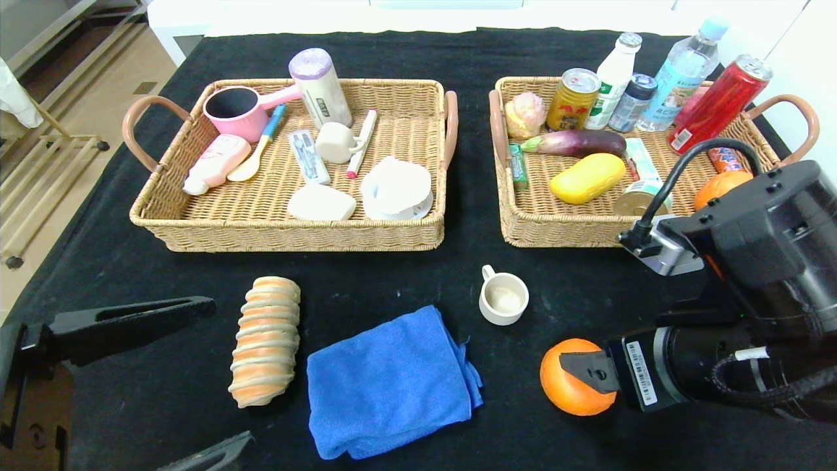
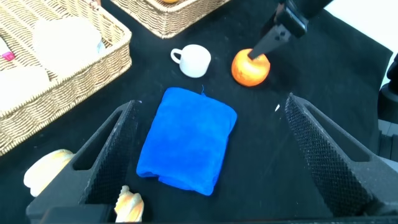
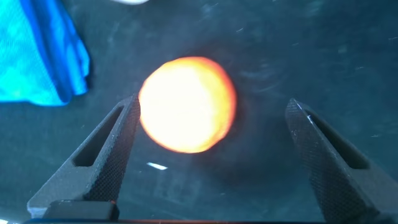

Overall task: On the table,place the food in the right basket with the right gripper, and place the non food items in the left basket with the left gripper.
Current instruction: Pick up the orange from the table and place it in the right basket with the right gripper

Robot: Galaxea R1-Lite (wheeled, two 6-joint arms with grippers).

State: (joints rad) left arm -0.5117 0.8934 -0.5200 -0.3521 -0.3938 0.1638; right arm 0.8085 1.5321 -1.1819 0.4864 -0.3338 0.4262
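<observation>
On the black table (image 1: 163,288) an orange (image 1: 570,392) lies at the front right. My right gripper (image 1: 579,379) is open around it; in the right wrist view the orange (image 3: 186,102) sits between the fingers, close to one finger (image 3: 118,143) and well apart from the other. A striped bread roll (image 1: 265,340), a folded blue cloth (image 1: 392,383) and a cream cup (image 1: 503,299) lie in front of the baskets. My left gripper (image 1: 225,369) hangs open at the front left, to the left of the bread roll.
The left wicker basket (image 1: 288,232) holds a pink pot, bottles, a pen and white items. The right wicker basket (image 1: 556,229) holds a yellow fruit (image 1: 587,176), a tin (image 1: 637,199), an aubergine, cans, bottles and another orange (image 1: 719,186). The table's left edge drops to the floor.
</observation>
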